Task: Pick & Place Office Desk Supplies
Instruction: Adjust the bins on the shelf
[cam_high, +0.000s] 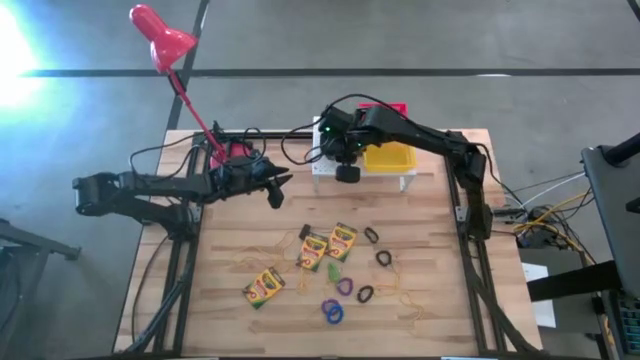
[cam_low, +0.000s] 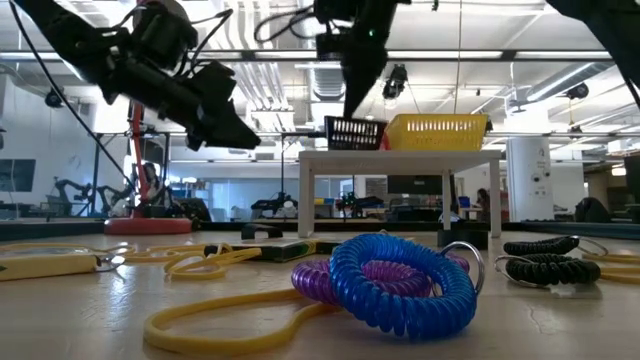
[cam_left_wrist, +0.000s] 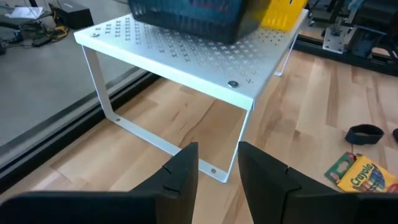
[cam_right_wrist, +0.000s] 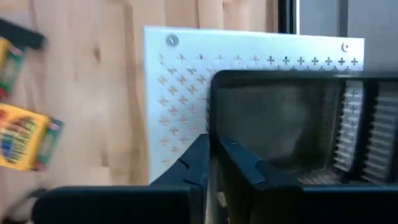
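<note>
Nearest the low camera lies a blue elastic ring (cam_low: 403, 278) resting against a purple ring (cam_low: 325, 280), with a yellow rubber band (cam_low: 225, 317) looping in front and black rings (cam_low: 545, 258) off to the side. From above, these supplies sit in a loose cluster on the front half of the table (cam_high: 430, 215): three crayon boxes (cam_high: 341, 241), rings and thin bands, all well apart from both grippers.

Farther back, the left gripper (cam_high: 277, 189) hangs above the bare wood on the left side, its fingers (cam_left_wrist: 186, 171) parted with a clear gap and nothing between them; the white perforated stand (cam_left_wrist: 186, 53) lies ahead of it.

At the rear, the right gripper (cam_high: 347, 172) is at the left part of the stand, its fingers on the rim of a dark mesh basket (cam_right_wrist: 292, 124). Its jaws are pressed together, the basket's rim between them. A yellow basket (cam_high: 389, 157) stands beside the dark one, and the red desk lamp (cam_high: 160, 42) rises beyond the table's left rear corner.
</note>
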